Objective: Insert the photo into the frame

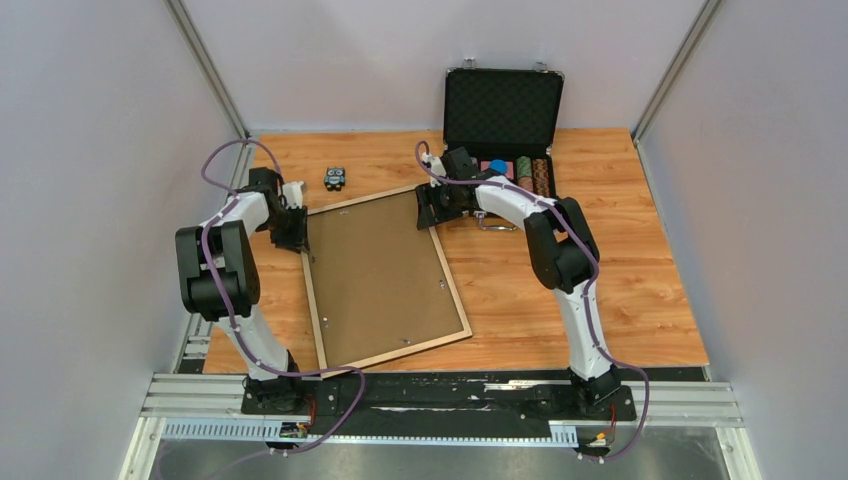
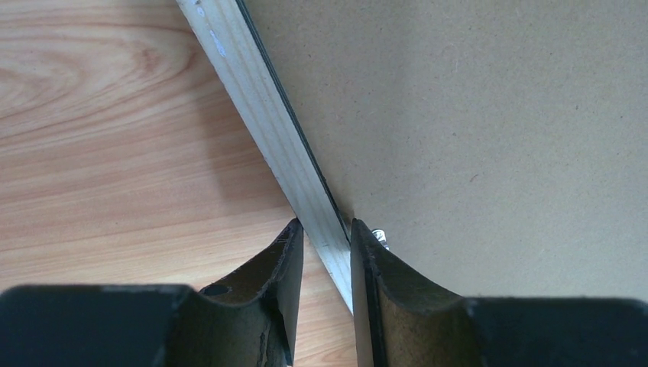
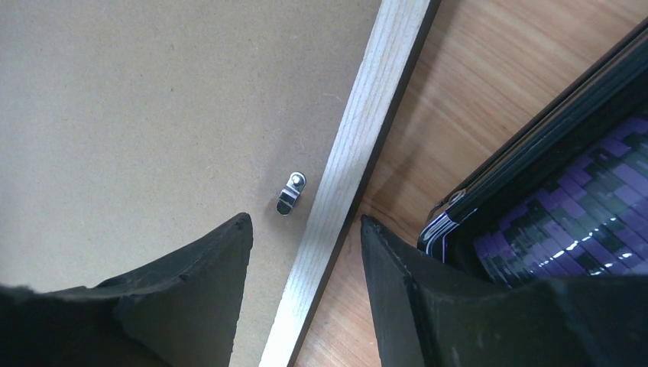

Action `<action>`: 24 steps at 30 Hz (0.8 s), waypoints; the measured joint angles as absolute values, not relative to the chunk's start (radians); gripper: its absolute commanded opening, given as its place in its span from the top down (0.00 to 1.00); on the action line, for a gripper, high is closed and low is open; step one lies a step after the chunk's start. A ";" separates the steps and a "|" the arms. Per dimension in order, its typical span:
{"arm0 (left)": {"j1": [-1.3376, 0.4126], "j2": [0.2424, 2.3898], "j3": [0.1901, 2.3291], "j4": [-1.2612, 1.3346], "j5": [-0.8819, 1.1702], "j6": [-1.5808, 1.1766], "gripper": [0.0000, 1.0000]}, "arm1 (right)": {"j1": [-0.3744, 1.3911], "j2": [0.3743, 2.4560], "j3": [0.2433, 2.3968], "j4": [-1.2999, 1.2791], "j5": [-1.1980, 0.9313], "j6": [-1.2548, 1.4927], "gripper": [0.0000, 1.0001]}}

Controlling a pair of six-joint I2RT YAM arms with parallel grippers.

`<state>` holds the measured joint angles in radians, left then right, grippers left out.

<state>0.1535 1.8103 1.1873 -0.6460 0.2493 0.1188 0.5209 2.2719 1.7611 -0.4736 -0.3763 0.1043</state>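
Observation:
The frame (image 1: 452, 285) lies flat on the table with its light wood rails up, filled by a brown hardboard backing (image 1: 380, 275). The photo is out of view. My left gripper (image 1: 295, 230) is at the frame's left rail near the far corner. In the left wrist view its fingertips (image 2: 327, 229) are on both sides of the pale rail (image 2: 273, 122), closing on it. My right gripper (image 1: 432, 207) is at the far right corner. It (image 3: 305, 220) stands open astride the rail (image 3: 359, 130), with a gap on each side.
A black chip case (image 1: 502, 110) stands open at the back right, close beside the right gripper, and its edge (image 3: 550, 206) shows in the right wrist view. A small metal turn clip (image 3: 290, 193) sits on the backing (image 3: 153, 99). A small dark object (image 1: 334, 178) lies behind the frame.

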 measured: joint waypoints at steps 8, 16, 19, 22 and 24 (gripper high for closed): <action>0.155 1.810 1.187 -0.645 0.241 0.087 0.70 | 0.522 2.273 1.764 -0.474 -0.369 0.104 0.43; 0.158 1.810 1.187 -0.644 0.241 0.072 0.72 | 0.535 2.291 1.795 -0.473 -0.309 0.105 0.46; 0.158 1.810 1.187 -0.644 0.241 0.068 0.72 | 0.546 2.300 1.810 -0.473 -0.275 0.105 0.46; 0.158 1.810 1.187 -0.644 0.242 0.067 0.72 | 0.556 2.306 1.821 -0.469 -0.247 0.104 0.47; 0.158 1.810 1.187 -0.644 0.242 0.067 0.72 | 0.564 2.307 1.821 -0.466 -0.226 0.103 0.47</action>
